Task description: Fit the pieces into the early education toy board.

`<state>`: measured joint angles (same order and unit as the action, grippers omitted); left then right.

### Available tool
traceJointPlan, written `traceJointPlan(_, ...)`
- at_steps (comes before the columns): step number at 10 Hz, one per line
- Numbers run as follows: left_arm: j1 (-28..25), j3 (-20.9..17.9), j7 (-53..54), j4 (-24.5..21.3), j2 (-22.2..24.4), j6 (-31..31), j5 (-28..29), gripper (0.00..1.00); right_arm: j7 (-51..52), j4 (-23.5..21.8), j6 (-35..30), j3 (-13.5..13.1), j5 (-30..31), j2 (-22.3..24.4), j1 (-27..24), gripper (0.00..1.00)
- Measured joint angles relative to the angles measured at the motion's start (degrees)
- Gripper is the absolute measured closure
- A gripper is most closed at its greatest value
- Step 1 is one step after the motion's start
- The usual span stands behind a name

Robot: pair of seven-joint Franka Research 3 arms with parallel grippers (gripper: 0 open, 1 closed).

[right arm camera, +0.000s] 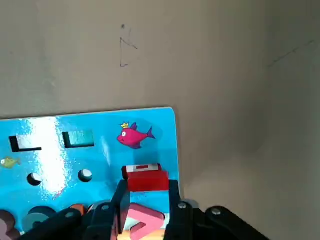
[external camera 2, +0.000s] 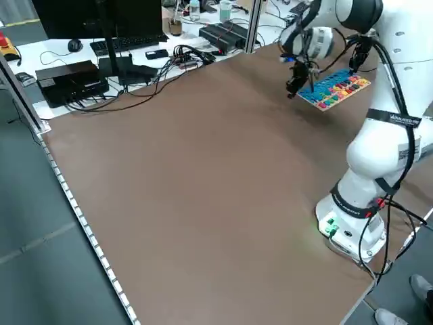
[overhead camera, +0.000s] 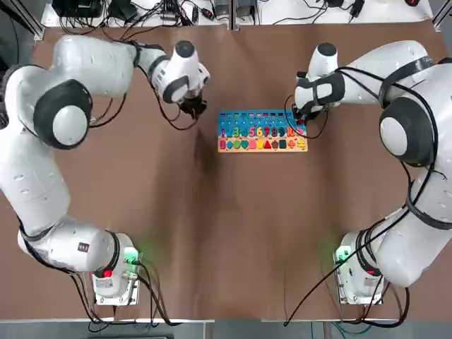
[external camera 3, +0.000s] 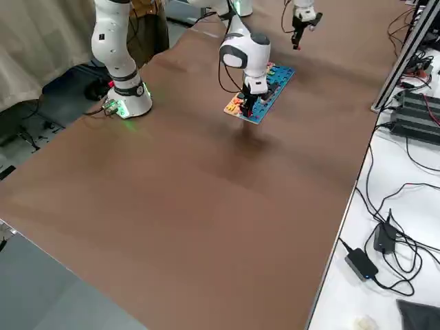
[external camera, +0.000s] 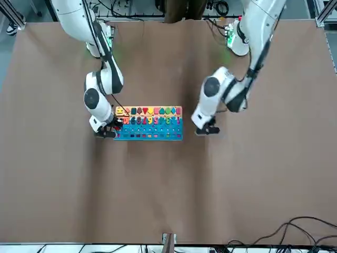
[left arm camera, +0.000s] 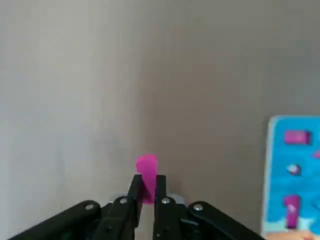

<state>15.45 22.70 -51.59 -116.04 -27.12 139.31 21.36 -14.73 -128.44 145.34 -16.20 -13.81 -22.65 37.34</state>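
Pink piece (left arm camera: 147, 172) in left pincer (left arm camera: 148, 189)

Free table (overhead camera: 176, 212), left claw (left arm camera: 148, 181) to board (overhead camera: 247, 116) (right claw (right arm camera: 147, 185) apparently over one end)

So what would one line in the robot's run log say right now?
left tool: holding pink piece, beside board | right tool: gripping red piece at slot | board: partly filled

Board (overhead camera: 263, 121) on table (overhead camera: 205, 233), betw. arms (R. fingers above).
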Motion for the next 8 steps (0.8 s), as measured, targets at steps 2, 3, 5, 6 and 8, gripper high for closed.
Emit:
traceJointPlan(2, 3.40, 0.03, -3.27, 1.46, -0.66, 0.07, -0.05, 0.86, -0.13, -0.02, 0.02, 0.01, -0.04, -0.17, 0.12, 0.64)
traceJointPlan(3, 4.94, 0.05, -4.46, 3.35, -1.72, 0.07, -0.57, 0.86, -0.18, -0.02, 0.03, 0.01, -0.05, -0.26, 0.19, 0.64)
traceJointPlan(5, 7.09, 0.06, -4.87, 6.57, -4.18, 0.04, -2.44, 0.86, -0.24, -0.02, 0.04, 0.01, -0.06, -0.32, 0.23, 0.64)
traceJointPlan(6, 7.53, 0.06, -4.87, 7.74, -5.50, 0.04, -2.83, 0.86, -0.25, -0.02, 0.05, 0.01, -0.06, -0.32, 0.26, 0.64)
traceJointPlan(8, 8.57, 0.08, -4.89, 10.30, -8.52, 0.05, -3.09, 0.86, -0.29, 0.02, 0.07, 0.04, -0.53, -0.34, 0.52, 0.64)
